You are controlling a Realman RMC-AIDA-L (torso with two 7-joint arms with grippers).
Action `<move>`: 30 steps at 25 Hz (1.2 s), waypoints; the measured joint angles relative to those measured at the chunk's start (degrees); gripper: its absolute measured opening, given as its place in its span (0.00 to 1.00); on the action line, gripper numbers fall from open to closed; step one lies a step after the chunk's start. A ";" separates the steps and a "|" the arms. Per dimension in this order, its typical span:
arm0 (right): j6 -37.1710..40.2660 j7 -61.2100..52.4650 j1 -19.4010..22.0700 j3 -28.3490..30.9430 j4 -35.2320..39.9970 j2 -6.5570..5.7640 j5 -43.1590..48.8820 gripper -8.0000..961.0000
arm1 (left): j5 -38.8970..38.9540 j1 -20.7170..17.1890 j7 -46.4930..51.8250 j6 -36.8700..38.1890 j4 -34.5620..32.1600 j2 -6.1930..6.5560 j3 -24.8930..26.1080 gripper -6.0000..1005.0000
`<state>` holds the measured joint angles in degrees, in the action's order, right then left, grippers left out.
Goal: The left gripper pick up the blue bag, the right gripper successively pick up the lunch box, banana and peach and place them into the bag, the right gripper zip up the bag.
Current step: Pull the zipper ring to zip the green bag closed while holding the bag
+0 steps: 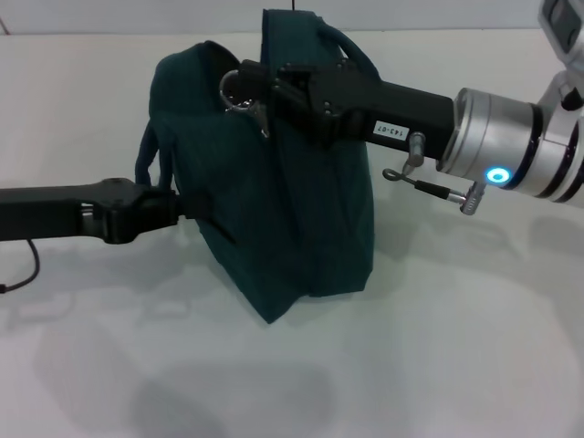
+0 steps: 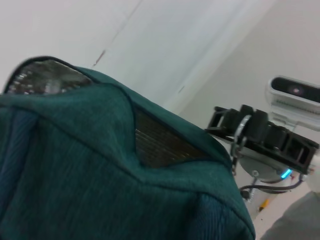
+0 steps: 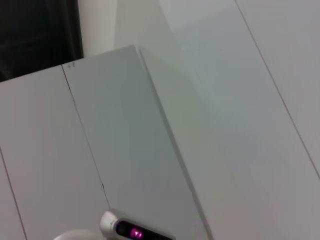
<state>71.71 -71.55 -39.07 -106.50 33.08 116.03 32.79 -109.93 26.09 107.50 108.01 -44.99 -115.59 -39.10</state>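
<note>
So the blue bag [image 1: 283, 192] hangs tilted above the table [image 1: 456, 347], about center. The left gripper [image 1: 146, 212] comes in from the left, right up against the bag's side. The right gripper [image 1: 260, 91] reaches in from the right, at the bag's top by the zipper pull [image 1: 239, 94].

Only readable thing here is a small white label [image 1: 390, 130] on the side of the right gripper [image 1: 274, 87], printed upside down, looks like "143-07". The middle digit is iffy.

Bright, even light; soft shadows
</note>
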 joint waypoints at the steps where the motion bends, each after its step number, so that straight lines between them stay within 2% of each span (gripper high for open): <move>1: -0.06 -0.17 -0.45 -0.01 -0.46 -0.02 -0.05 0.08 | 0.00 0.06 -0.06 0.00 0.00 -0.13 -0.26 0.01; 8: -0.30 -1.42 -3.03 0.11 -3.27 -0.03 -0.13 0.08 | -0.09 0.67 -0.45 0.01 -0.01 -0.70 -1.70 0.01; 21: -1.75 -2.86 -3.99 0.24 -3.42 -0.20 -0.16 0.08 | -0.20 1.05 -1.39 -0.08 0.18 -1.51 -4.50 0.01; 30: -1.47 -2.91 -4.08 0.68 -3.19 -0.20 -0.20 0.08 | -0.46 1.42 -2.87 -0.11 2.84 -1.30 -4.52 0.00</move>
<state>70.24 -74.46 -43.15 -105.82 29.89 115.84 32.59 -110.39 27.51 104.63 107.90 -42.15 -116.89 -43.62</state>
